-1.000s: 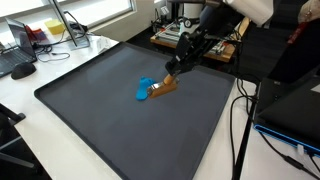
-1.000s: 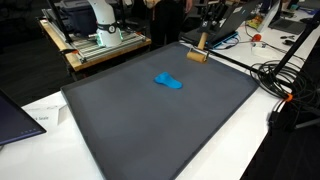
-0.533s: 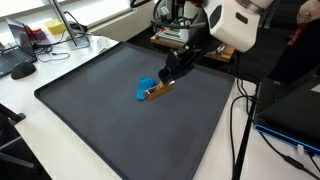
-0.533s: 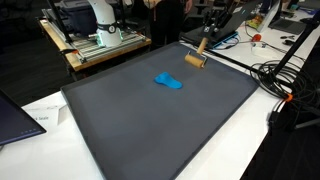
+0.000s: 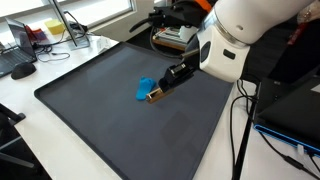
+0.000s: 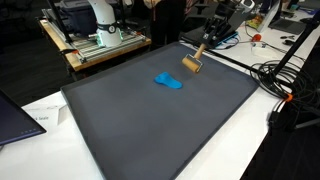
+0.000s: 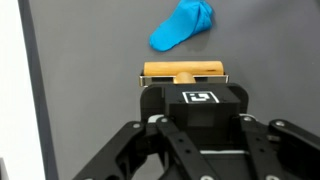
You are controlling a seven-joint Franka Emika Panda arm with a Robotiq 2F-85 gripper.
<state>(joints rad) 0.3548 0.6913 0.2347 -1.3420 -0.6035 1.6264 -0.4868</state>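
My gripper [image 7: 196, 128] is shut on a wooden hand roller with a black block that carries a square marker tag [image 7: 197, 97]. The tool's wooden head [image 7: 183, 71] points away from me, just short of a crumpled blue cloth [image 7: 183, 24]. In both exterior views the cloth [image 5: 144, 88] [image 6: 168, 81] lies on a dark grey mat [image 5: 95, 110] [image 6: 150, 125]. The wooden head [image 5: 155, 94] [image 6: 192, 65] hangs low beside the cloth's edge, below the gripper [image 5: 180, 72] [image 6: 207, 42]. Whether the head touches the mat I cannot tell.
The mat covers most of a white table [image 5: 20, 110]. A keyboard and laptop [image 5: 18, 55] sit beyond one corner, a rack of equipment [image 6: 95, 35] behind another. Cables [image 6: 285, 85] run along one side of the mat, and a dark laptop [image 6: 15, 115] lies by another.
The arm has swung over the mat with the wooden tool, bringing its head closer to the blue cloth. The cloth has not moved and the gripper stays shut.
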